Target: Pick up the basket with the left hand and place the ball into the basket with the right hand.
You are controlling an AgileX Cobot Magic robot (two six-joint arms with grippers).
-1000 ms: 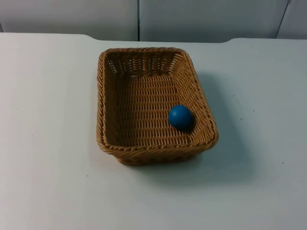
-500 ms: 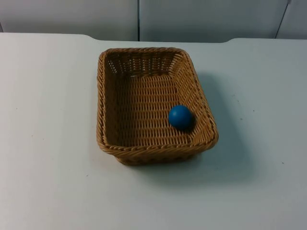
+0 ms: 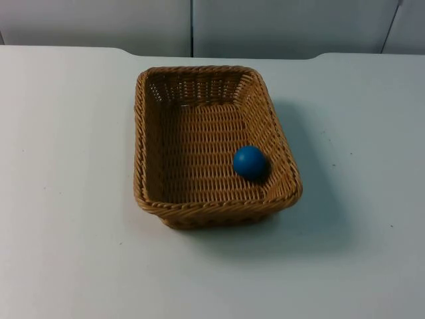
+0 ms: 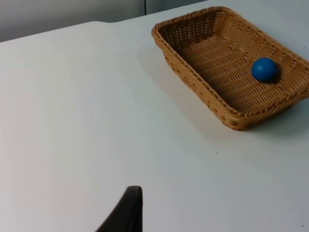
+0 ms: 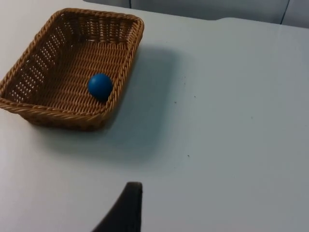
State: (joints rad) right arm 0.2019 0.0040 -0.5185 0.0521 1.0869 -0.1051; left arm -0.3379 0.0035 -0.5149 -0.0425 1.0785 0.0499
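Top view: the basket, a rectangular brown wicker tray, stands flat on the white tabletop, near the middle and closer to the far edge, where the grey partition wall begins. Its long sides run from the far edge toward the near edge. The ball, blue and round, lies inside the basket on the woven floor, against the right-hand long wall and near the basket's near right corner. The basket casts a shadow on the tabletop to its right.

Left wrist view: the left gripper is over bare tabletop, well apart from the basket. One black fingertip is visible; the state of the jaws cannot be told. They hold nothing that can be seen. The ball rests on the basket floor beside the long wall farther from this gripper. The arm waits off to the side of the basket.

Right wrist view: the right gripper is likewise over bare tabletop, well apart from the basket. One black fingertip is visible; the state of the jaws cannot be told, and nothing is seen between them. The ball lies inside the basket, touching or just beside the long wall nearer this gripper. Small dark specks mark the tabletop beside the basket's shadow.
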